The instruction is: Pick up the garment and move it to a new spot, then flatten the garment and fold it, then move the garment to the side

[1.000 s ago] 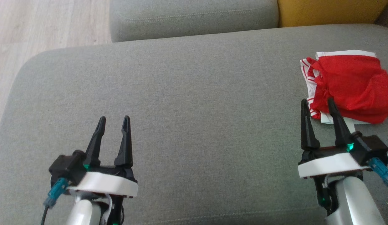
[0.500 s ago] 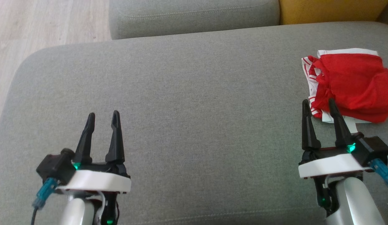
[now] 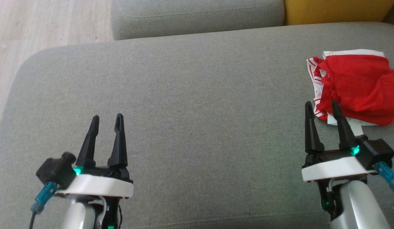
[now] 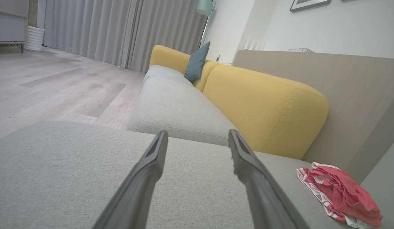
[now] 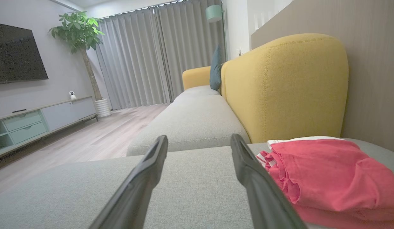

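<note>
On the grey sofa cushion [image 3: 197, 105], at its far right, lies the garment [image 3: 359, 82], a folded red piece with white, red-striped trim, near the yellow backrest [image 3: 333, 11]. A white strip pokes from its near edge; any print there is too small to read. The right fingers [image 3: 309, 133] stand spread wide and empty, tips just beside the garment. The left fingers [image 3: 118, 143] gape empty too, well apart from it.
</note>
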`<state>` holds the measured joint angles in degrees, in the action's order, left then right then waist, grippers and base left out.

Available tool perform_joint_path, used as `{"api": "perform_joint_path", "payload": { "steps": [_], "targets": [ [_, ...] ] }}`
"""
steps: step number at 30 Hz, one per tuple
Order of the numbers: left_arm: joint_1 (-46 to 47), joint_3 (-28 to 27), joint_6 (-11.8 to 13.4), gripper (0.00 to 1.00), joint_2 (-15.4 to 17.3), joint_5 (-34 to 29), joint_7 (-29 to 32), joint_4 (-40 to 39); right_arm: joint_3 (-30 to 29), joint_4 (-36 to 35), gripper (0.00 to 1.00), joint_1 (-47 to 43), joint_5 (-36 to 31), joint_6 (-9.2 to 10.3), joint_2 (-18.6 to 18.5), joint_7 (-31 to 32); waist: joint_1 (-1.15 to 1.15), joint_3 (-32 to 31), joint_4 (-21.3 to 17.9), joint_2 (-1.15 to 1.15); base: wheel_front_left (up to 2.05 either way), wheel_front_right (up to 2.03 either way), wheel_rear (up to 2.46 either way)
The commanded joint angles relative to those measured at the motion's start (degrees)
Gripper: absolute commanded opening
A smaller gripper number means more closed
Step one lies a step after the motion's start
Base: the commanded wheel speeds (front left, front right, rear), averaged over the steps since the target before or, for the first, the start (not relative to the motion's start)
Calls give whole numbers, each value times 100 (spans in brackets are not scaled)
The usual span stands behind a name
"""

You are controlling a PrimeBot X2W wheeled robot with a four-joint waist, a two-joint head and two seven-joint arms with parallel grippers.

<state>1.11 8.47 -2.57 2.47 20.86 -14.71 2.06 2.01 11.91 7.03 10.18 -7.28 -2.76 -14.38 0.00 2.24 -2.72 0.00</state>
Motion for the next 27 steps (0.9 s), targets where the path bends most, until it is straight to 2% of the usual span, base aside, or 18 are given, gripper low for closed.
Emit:
{"api": "perform_joint_path", "payload": {
  "steps": [1,13,14,17,27],
  "targets": [
    [106,-186,3,100,41,1,-29,-170,162,-181,100,147,43,-21,-12,-62,0,-2,0,0,0,0,0],
    [77,-261,-80,100,41,272,-29,-239,209,-152,100,149,53,-21,-12,-62,0,4,-9,0,0,0,0],
    [-92,-20,-52,0,-3,268,0,-1,64,29,0,-3,1,0,2,1,0,2,-8,0,0,0,0],
    [-152,7,-50,0,-13,314,13,229,84,219,0,-98,51,1,6,9,0,0,-6,0,0,0,0],
    [-103,-72,-80,0,27,906,150,303,46,216,0,-99,751,-1,-27,149,0,-16,16,0,0,0,0]
  ]
}}
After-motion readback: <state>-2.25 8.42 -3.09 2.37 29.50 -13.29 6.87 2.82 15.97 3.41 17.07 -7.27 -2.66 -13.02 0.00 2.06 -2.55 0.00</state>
